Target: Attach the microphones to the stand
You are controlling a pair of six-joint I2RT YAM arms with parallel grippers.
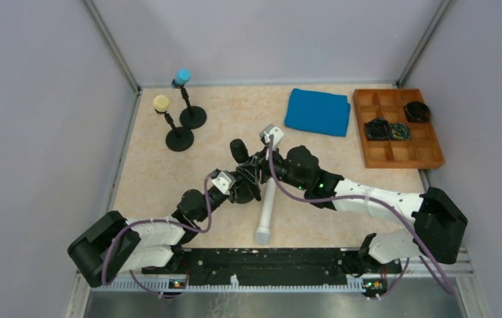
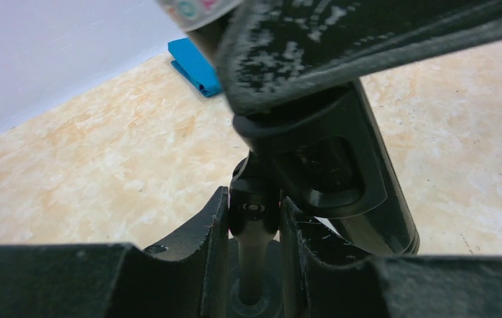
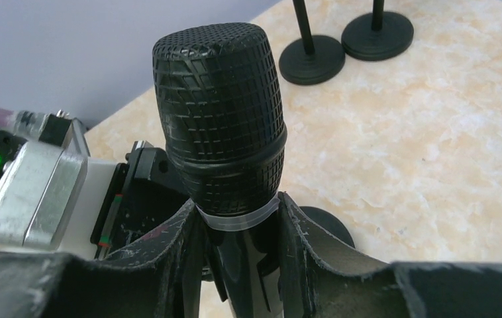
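Left claw (image 2: 253,211) is pinching the stand (image 2: 253,268); right claw (image 3: 242,222), clamping the black microphone (image 3: 218,112) above it, should be pressing squarely.

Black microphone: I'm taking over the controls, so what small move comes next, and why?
Probably ease the black microphone down onto the stand's post: the right gripper grips it under its head, and the left gripper clamps that post just beneath.

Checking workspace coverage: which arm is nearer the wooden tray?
Right. The right arm stretches past just in front of the near edge of the wooden tray; the left arm reaches in from the opposite side, well to its left.
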